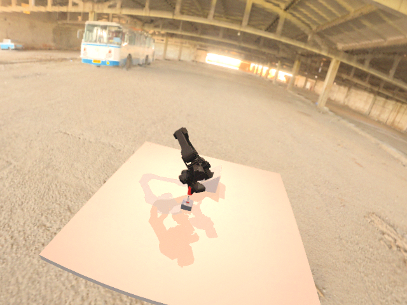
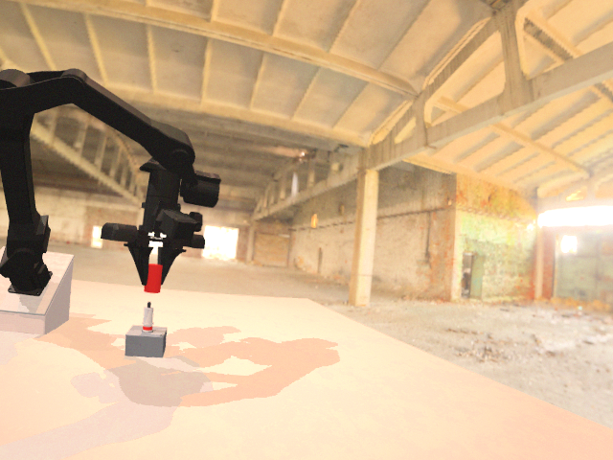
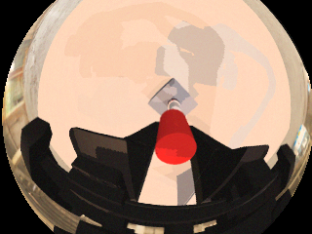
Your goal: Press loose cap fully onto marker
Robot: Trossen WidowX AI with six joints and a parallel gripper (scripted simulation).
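marker [image 3: 172, 100]: mostly hidden behind the red cap [image 3: 175, 138] in the wrist view | holder block [image 1: 186, 205]: small in the top view, its socket too small to make out | arm [image 2: 74, 128]: cut off by the exterior view's left edge

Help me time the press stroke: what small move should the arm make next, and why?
Probably a slow, straight descent. The gripper holds the red cap directly above the marker in its holder block, with a gap between cap and tip; the wrist view shows them nearly lined up.
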